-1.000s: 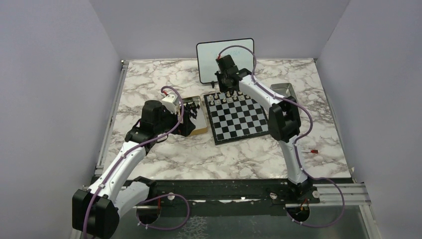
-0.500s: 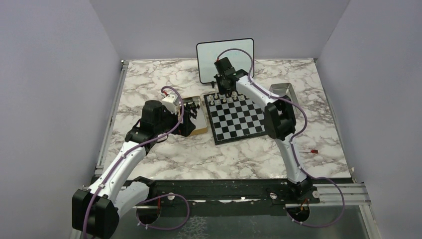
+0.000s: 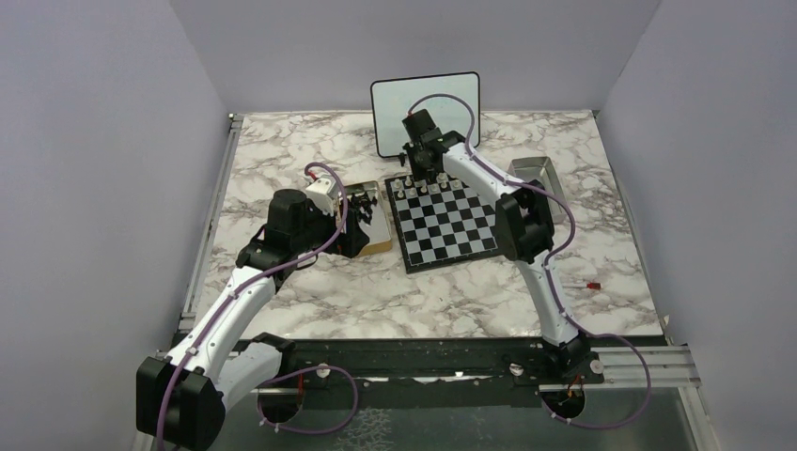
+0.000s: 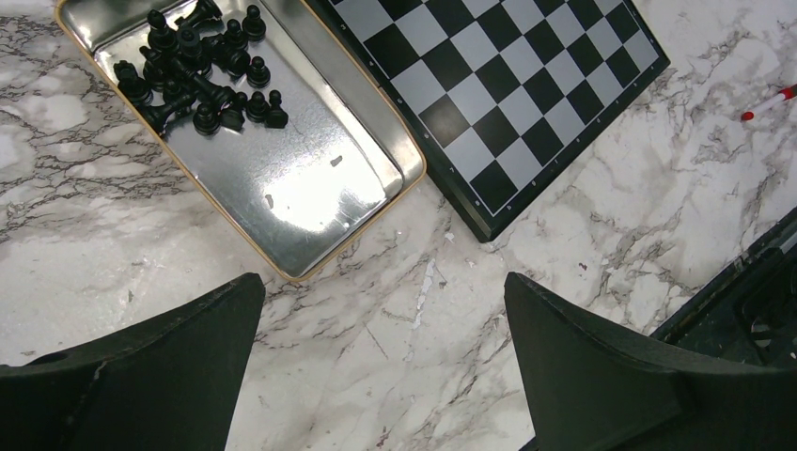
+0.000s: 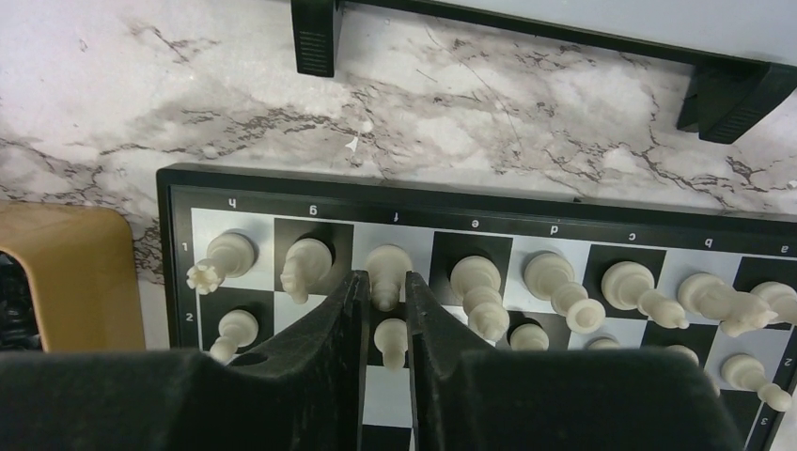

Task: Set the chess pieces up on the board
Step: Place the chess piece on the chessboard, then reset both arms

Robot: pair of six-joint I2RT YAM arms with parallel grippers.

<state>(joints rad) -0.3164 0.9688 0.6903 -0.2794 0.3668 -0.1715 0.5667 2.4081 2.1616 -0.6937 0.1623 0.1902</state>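
Observation:
The board (image 3: 447, 226) lies mid-table, with pale chess pieces (image 3: 428, 186) lined up on its two far rows. In the right wrist view the back row holds a rook (image 5: 226, 256), a knight (image 5: 305, 266) and more pieces to the right. My right gripper (image 5: 383, 282) hangs over that row, its jaws a narrow gap apart on either side of the bishop (image 5: 386, 272) standing on its square; a pawn (image 5: 390, 338) shows between the fingers lower down. My left gripper (image 4: 383, 315) is wide open over bare marble, holding nothing. Black pieces (image 4: 197, 75) lie heaped in a tin tray (image 4: 310, 188).
A whiteboard on a stand (image 3: 425, 108) rises just behind the board, its feet (image 5: 315, 38) close to the back row. An empty metal tray (image 3: 534, 174) sits to the right. A red pen (image 3: 592, 283) lies near the right front.
The right gripper has come down over the back row and its jaws have parted slightly around the bishop. The left arm has not moved.

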